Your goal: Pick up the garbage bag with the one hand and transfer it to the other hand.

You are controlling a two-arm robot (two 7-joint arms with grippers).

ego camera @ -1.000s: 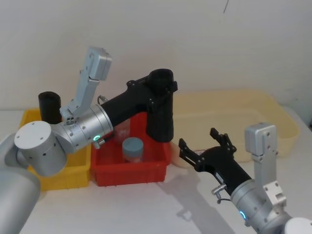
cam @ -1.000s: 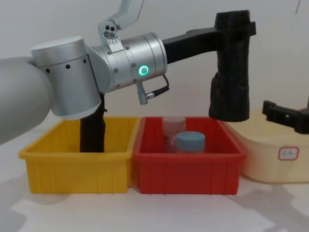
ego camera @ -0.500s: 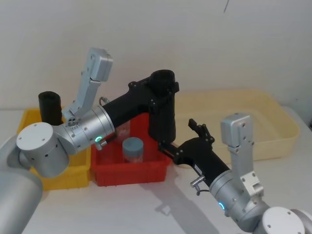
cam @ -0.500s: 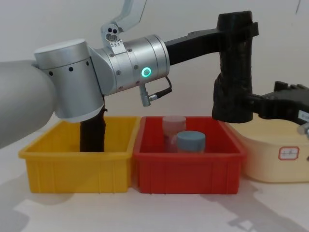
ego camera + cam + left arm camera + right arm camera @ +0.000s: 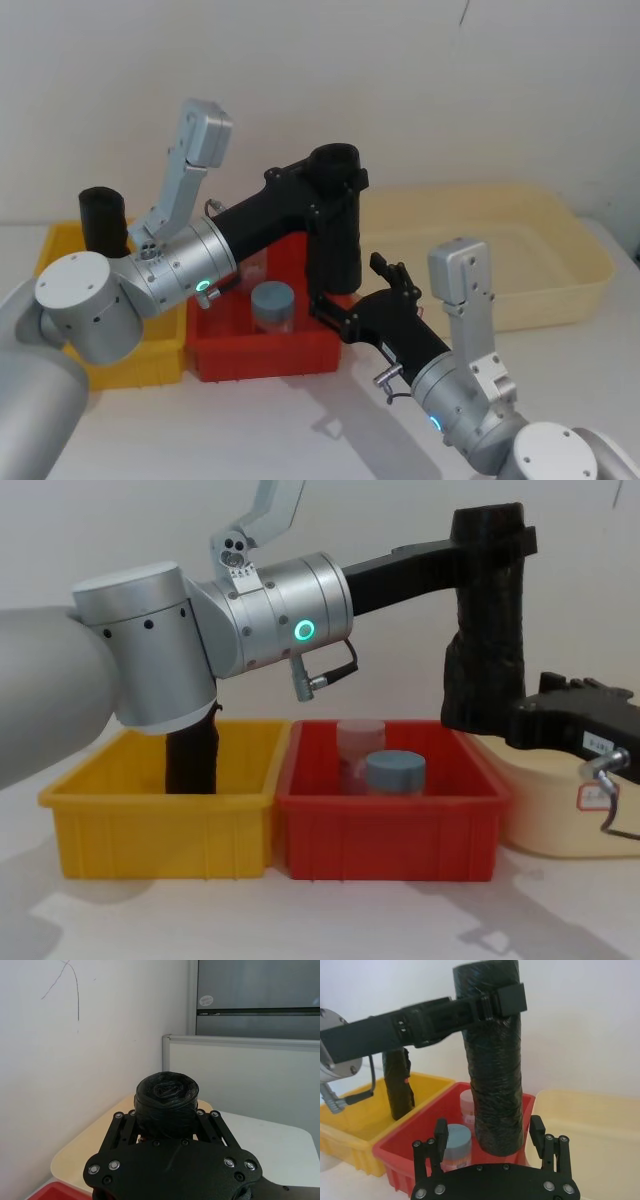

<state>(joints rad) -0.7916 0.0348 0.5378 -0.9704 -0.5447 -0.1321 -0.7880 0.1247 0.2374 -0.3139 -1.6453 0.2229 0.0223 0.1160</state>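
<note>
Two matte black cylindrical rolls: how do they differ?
The held roll is airborne over the red plastic bin; the second roll stands in the yellow plastic bin. The left gripper clamps the held roll's top and the open right gripper flanks its base; the second roll is untouched. Both upright.

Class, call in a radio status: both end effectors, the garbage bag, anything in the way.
Left end effector shut on garbage bag, upright. Right end effector open, straddling its lower end. Red bin, blue-lidded jar below.
</note>
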